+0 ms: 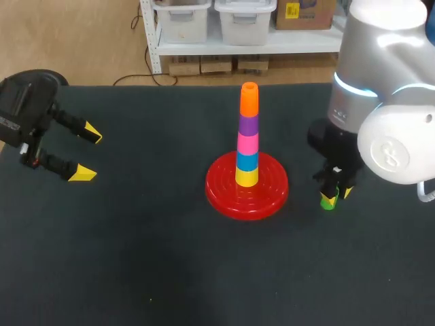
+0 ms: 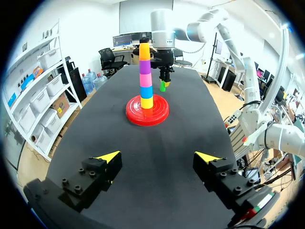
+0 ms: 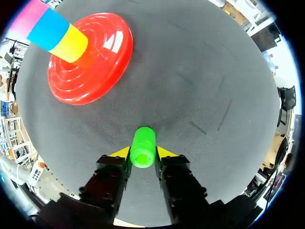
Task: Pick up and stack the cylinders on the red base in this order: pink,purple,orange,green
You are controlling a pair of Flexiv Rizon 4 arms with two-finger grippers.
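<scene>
Finding 1, right fingers. The right gripper (image 3: 143, 153) points down at the tabletop (image 1: 136, 258). Its yellow-tipped fingers are drawn in close against the green cylinder (image 3: 143, 145), one on each side, and grip it. The cylinder's long axis runs roughly parallel to the fingers, and its far end sticks out past their tips. Whether that end rests on the tabletop or is just clear of it cannot be told.

Finding 2, target. The red base (image 1: 224, 193) lies ahead of the right fingers and off to one side, near them but apart. It carries a column of yellow, blue, pink and purple cylinders, with the orange cylinder (image 1: 249, 100) on top. The column stands upright, parallel to the held cylinder. The orange top sits well above the level of the fingertips.

Finding 3, left fingers. The left gripper (image 1: 87, 153) is spread wide and holds nothing. The base is well ahead of it, and the green cylinder is beyond the base.

Assessment. Green is the last piece in the order. The right arm has hold of it and is the nearer arm. The next move will likely be a lift above the orange top, then a sideways shift to bring the two axes into line. Any tilt of the cylinder in the grip could knock the tall column.
</scene>
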